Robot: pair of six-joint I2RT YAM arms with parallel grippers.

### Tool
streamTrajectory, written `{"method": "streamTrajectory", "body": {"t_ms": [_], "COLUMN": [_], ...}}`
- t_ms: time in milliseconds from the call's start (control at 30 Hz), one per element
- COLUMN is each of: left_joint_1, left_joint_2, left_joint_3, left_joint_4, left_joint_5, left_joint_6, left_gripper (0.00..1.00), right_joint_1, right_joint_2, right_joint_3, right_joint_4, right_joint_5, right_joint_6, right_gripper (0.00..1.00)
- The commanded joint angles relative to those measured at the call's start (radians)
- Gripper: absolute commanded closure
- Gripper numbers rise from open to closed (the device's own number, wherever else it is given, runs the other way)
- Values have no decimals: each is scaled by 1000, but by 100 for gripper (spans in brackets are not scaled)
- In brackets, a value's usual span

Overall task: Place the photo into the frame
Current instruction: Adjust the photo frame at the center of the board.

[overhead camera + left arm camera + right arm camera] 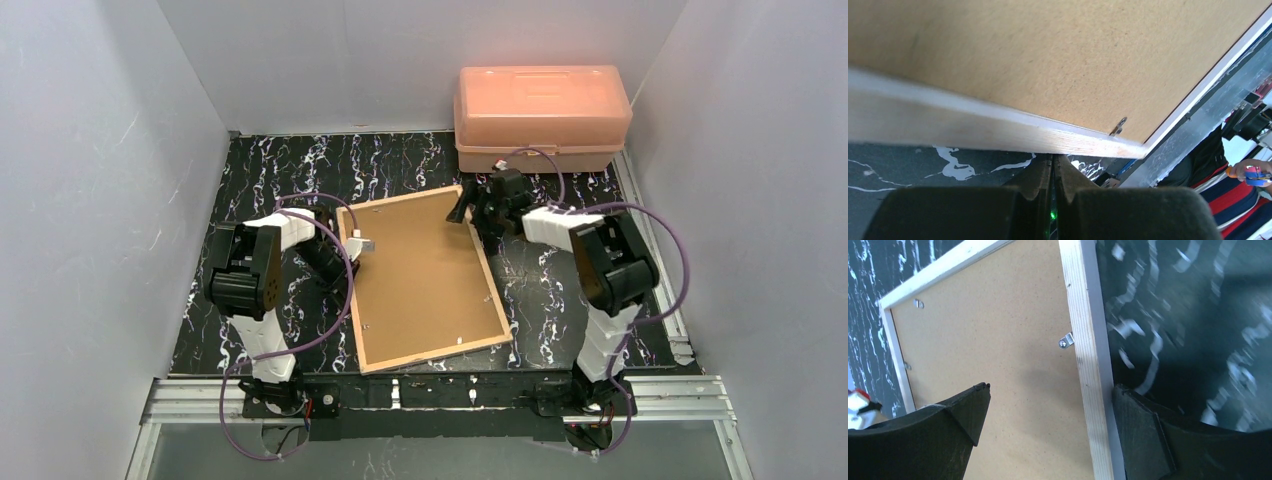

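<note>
The thin-bordered rectangular picture frame (1089, 370), with light wood rails and a white front edge, is lying back-up and slightly skewed on the black, white-veined table (260, 170). A plain brown fibreboard backing board (420, 280) is filling its opening, and a small metal turn clip (1065, 341) is sitting against the right rail. The photo is not showing in any view; whether it is lying beneath the board cannot be told.

The left gripper (1053, 165) is resting with its black fingers pressed together, holding nothing, its tips at the outer lower edge of the left rail; contact cannot be confirmed. The right gripper (1050, 390) is standing spread wide, straddling the right rail near the far corner, one finger over the board and one over the table, neither closing on the wood. A translucent orange plastic storage box (540, 115) is standing behind the frame.

Handling judgement: the frame is looking light and stiff, but its rails are narrow, so a grip across a rail near a corner is offering the firmest hold. A glossy print is likely to be thin, slippery and easily creased, so it is best taken by one edge.
</note>
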Motion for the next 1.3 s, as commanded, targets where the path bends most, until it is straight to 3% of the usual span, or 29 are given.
{"method": "streamTrajectory", "body": {"t_ms": [0, 267, 333, 500, 667, 933, 1100, 1267], "left_joint_1": [-26, -68, -69, -47, 40, 273, 301, 301], "left_joint_2": [-18, 5, 16, 33, 72, 381, 516, 555], "left_joint_3": [-6, 37, 65, 227, 538, 1069, 1182, 1132], "left_joint_4": [6, -111, -176, -463, -590, -364, -309, -257], "left_joint_5": [42, 89, 97, 138, 98, -24, -84, -127], "left_joint_6": [45, 105, 139, 304, 351, -42, -101, -137], "left_gripper": [100, 100, 99, 83, 80, 83, 86, 91], "right_joint_1": [103, 182, 182, 177, 163, 158, 164, 163], "right_joint_2": [124, 362, 334, 162, -111, -533, -684, -710], "right_joint_3": [218, 582, 611, 566, 293, -231, -375, -479], "right_joint_4": [-15, -205, -235, -341, -412, -415, -469, -436], "right_joint_5": [-82, -94, -45, 106, 190, -33, -82, -143], "right_joint_6": [5, -82, -120, -217, -185, 63, 146, 192], "right_gripper": [1, 1, 1, 1, 1, 1, 1, 1]}}
